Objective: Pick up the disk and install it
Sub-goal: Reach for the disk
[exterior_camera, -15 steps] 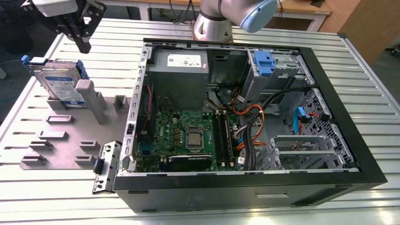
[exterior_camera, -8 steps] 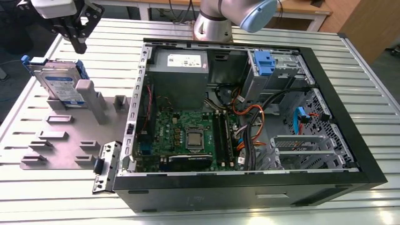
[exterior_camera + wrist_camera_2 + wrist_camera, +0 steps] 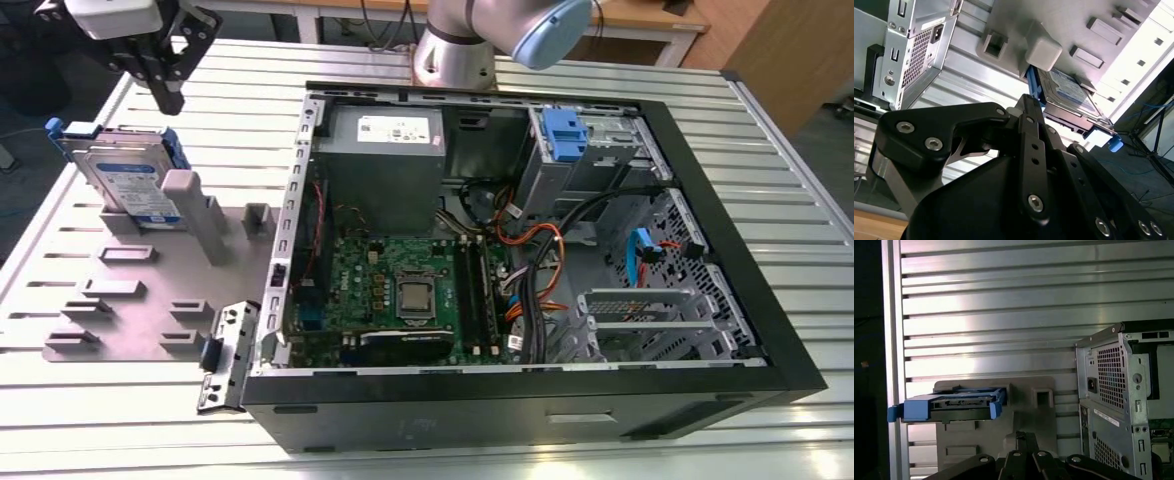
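Closed on nothing, the black two-fingered gripper (image 3: 170,100) is held above and apart from the disk (image 3: 130,185), a flat silver-grey metal drive in a blue plastic carrier. It is stood on edge in a grey slotted fixture plate (image 3: 134,310) beside the open black computer case (image 3: 467,410). Its white-and-blue label can be seen, but no print can be read.

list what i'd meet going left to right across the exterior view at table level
silver-grey metal disk in blue plastic carrier frame, silver metal bracket by the case corner, green motherboard, lone blue plastic bracket in the drive bay, black wall of the computer case at the view's right
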You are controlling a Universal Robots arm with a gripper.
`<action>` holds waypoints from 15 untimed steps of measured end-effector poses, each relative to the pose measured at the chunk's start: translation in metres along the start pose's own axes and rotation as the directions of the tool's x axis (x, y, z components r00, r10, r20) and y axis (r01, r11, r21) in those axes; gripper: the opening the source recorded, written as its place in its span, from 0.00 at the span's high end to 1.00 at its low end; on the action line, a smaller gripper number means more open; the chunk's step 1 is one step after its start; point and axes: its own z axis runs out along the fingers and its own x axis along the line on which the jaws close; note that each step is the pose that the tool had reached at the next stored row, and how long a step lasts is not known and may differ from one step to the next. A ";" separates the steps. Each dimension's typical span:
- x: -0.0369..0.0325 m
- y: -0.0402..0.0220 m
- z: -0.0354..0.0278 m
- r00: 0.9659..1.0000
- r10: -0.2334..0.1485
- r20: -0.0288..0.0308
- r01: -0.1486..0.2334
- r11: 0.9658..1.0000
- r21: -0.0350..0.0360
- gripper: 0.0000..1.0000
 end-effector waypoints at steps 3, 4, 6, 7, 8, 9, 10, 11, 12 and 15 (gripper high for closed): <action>0.0047 -0.0003 0.0007 1.000 0.000 0.000 0.000 1.000 0.000 0.89; 0.0066 -0.0004 0.0010 1.000 0.000 0.000 0.000 1.000 0.000 0.89; 0.0106 -0.0007 0.0018 1.000 0.000 0.000 0.000 1.000 0.000 0.89; 0.0127 -0.0008 0.0023 1.000 0.000 0.000 0.000 1.000 0.000 0.89; 0.0149 -0.0009 0.0029 1.000 0.000 0.000 0.000 1.000 0.000 0.89; 0.0170 -0.0010 0.0034 1.000 0.000 0.000 0.000 1.000 0.000 0.89; 0.0190 -0.0011 0.0039 1.000 0.000 0.000 0.000 1.000 0.000 0.89; 0.0210 -0.0012 0.0045 1.000 0.000 0.000 0.000 1.000 0.000 0.89; 0.0230 -0.0012 0.0050 1.000 0.000 0.000 0.000 1.000 0.000 0.89; 0.0295 -0.0014 0.0069 1.000 0.000 0.000 0.000 1.000 0.000 0.89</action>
